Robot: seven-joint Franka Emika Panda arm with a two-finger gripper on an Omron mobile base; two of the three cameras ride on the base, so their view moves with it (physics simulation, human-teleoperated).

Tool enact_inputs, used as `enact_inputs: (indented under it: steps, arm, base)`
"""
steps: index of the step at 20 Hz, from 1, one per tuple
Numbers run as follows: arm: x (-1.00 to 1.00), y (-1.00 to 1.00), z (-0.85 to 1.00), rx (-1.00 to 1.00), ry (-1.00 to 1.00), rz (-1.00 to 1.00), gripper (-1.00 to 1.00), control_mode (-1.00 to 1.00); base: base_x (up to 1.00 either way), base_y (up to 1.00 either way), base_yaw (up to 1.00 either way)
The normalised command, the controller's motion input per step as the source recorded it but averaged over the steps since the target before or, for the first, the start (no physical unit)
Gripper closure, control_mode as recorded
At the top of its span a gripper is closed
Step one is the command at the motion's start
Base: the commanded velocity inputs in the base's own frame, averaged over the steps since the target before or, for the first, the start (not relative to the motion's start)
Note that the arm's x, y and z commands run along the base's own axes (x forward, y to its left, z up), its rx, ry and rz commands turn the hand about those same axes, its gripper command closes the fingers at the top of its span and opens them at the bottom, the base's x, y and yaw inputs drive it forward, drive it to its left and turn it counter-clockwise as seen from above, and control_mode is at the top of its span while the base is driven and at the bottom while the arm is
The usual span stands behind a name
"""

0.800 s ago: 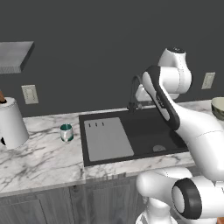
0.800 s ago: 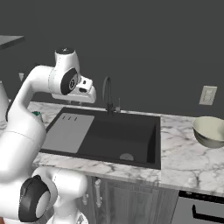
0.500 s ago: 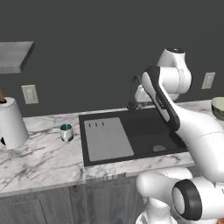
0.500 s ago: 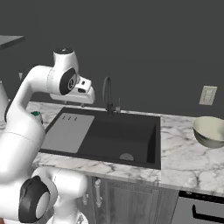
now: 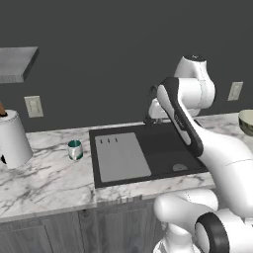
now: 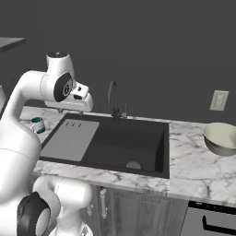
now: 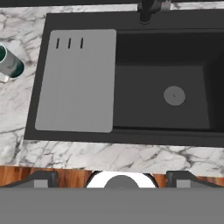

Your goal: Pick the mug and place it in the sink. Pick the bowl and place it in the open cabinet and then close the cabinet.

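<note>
A black rectangular recessed sink (image 7: 131, 22) is spanning most of the frame, its grey ribbed drainboard panel (image 7: 76, 81) lying on the left and a round drain (image 7: 174, 95) sitting right of centre. A white, teal-rimmed mug (image 7: 8, 64) is resting on the marble counter (image 7: 17, 109) at the left edge.

Slight drift of the gripper (image 6: 73, 108) toward the left of the frame in the right base view, and a shade lower. Wrist and the rounded joint above it carried leftward along with it, upper left of the frame. In the left base view, hardly any shift near frame centre, too small to tell which way.
</note>
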Motion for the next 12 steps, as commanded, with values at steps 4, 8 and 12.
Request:
enact_inputs:
  steps: [4,8,12]
  arm:
    - [-0.24,0.15,0.00,0.00,0.00,0.00,-1.00,-1.00]
    - [-0.33,0.19,0.00,0.00,0.00,0.00,-1.00,-1.00]
    - [-0.31,0.25,0.00,-0.01,0.00,0.00,-1.00,-1.00]
  base:
    - [0.00,0.00,0.00]
    - [0.00,0.00,0.00]
    - [0.00,0.00,0.00]
